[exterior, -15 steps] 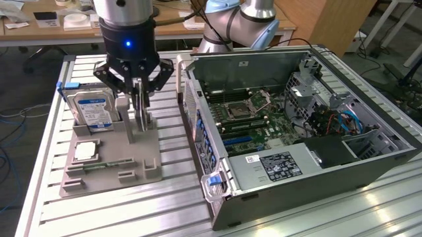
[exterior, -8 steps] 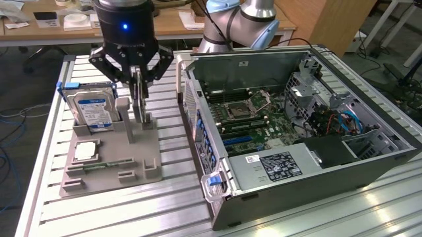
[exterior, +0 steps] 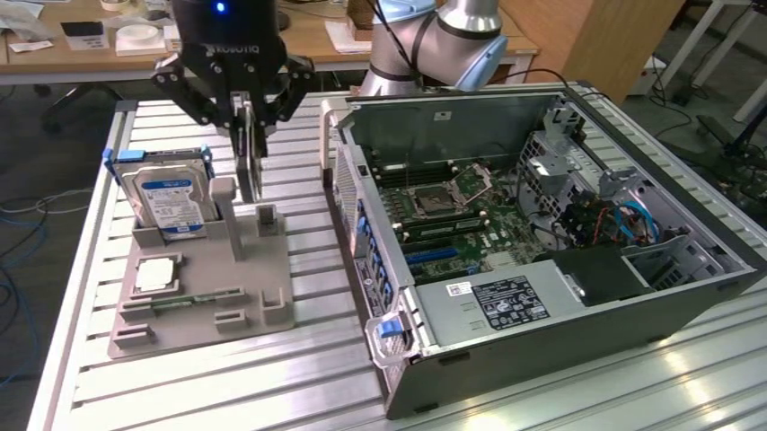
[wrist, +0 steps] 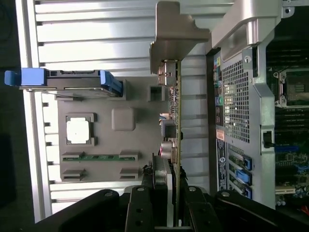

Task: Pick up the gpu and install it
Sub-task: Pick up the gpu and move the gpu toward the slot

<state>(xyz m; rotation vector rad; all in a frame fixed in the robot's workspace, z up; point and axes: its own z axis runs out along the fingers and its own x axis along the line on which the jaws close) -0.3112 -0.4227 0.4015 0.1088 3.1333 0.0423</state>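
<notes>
Exterior view: gripper (exterior: 250,118) clamped on the gpu card (exterior: 251,175), which hangs edge-on at six o'clock, long axis upright, just over the grey stand (exterior: 198,305), open computer case (exterior: 563,296) at three o'clock.

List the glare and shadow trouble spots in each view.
Exterior view: light glares off the table slats beside the computer case; the gripper holding the gpu reads dark. Wrist view: the slats wash out white, and the gripper's body is nearly black.

Wooden desk (exterior: 300,36), wooden cabinet (exterior: 599,40), dark floor (exterior: 48,153)
</notes>
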